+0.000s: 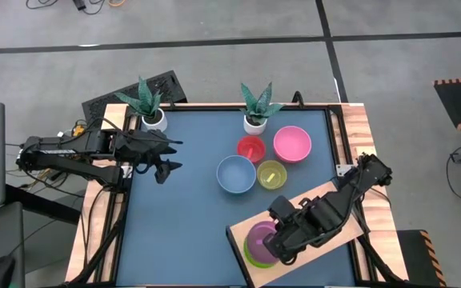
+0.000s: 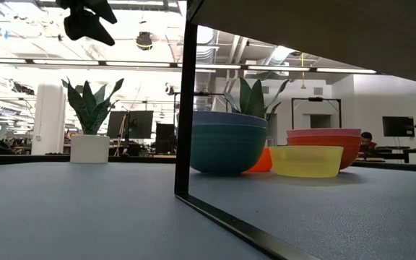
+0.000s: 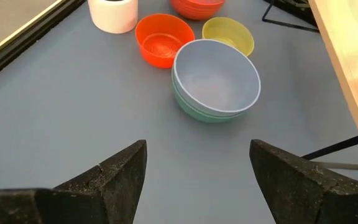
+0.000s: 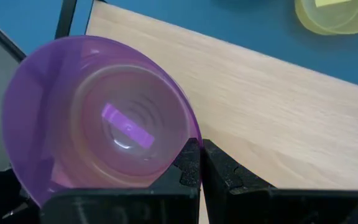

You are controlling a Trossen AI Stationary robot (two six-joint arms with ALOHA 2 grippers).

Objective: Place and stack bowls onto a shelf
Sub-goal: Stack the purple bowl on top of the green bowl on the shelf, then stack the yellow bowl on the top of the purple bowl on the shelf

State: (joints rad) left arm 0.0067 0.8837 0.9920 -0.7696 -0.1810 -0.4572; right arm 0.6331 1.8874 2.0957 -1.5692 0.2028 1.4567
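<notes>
My right gripper (image 1: pixel 282 238) is over the near left end of the pale wood shelf (image 1: pixel 326 202) and is shut on a purple bowl (image 4: pixel 104 118). In the high view the purple bowl (image 1: pixel 261 238) lies above a lime green bowl (image 1: pixel 253 257) that stands on the shelf. Whether the two bowls touch, I cannot tell. My left gripper (image 3: pixel 197 180) waits open above the table's left side, with nothing between its fingers. Light blue (image 1: pixel 236 174), red (image 1: pixel 251 149), pink (image 1: pixel 292 143) and yellow-green (image 1: pixel 271 174) bowls stand on the blue table. My right gripper pinches the purple bowl's wall at the rim (image 4: pixel 190 142), apparently with one finger inside and one outside. The fingers come from above and point steeply down. The bowl's opening faces up and it sits slightly tilted over the shelf's end.
Two plants in white pots (image 1: pixel 152 118) (image 1: pixel 255 122) stand at the table's far edge. The shelf is raised on a black frame, whose leg (image 2: pixel 186 108) stands on the table. The light blue bowl (image 3: pixel 216 81) is nested in another bowl. Wooden rails (image 1: pixel 357 132) line the table's sides.
</notes>
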